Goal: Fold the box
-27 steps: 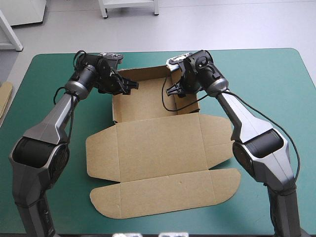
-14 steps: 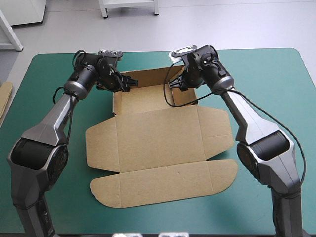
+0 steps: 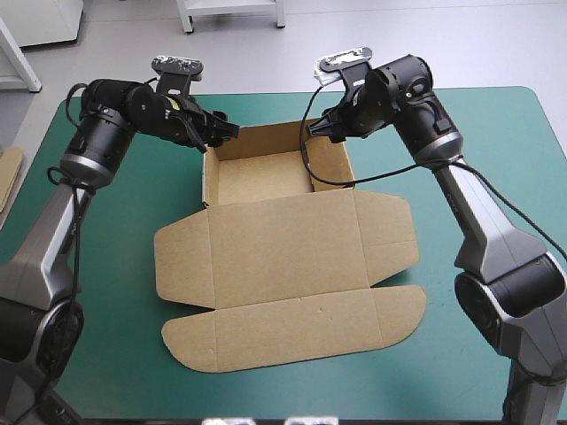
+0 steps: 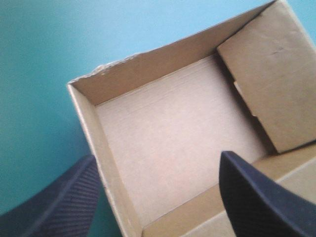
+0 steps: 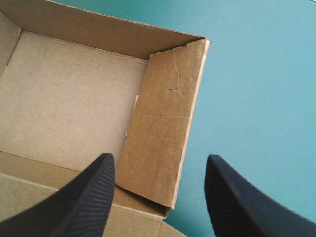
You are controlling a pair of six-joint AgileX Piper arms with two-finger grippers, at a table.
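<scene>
The brown box (image 3: 261, 177) stands as an open tray at the table's far middle, its walls raised. Its lid (image 3: 283, 266) and flaps lie flat toward the front edge. My left gripper (image 3: 221, 131) hovers open above the tray's far left corner. In the left wrist view, the left gripper (image 4: 158, 158) straddles the left wall (image 4: 101, 148) from above, with nothing held. My right gripper (image 3: 319, 128) hangs open over the far right corner. In the right wrist view, the right gripper (image 5: 159, 158) has its fingers on either side of the tucked right wall (image 5: 163, 123), clear of it.
An edge of more brown board (image 3: 9, 173) shows at the table's left edge. The teal-green cover (image 3: 496, 177) lies bare to the right of the box and along the front.
Both grippers have risen and drawn back from the tray's side walls, the left arm swinging outward to the left. The walls stay upright.
</scene>
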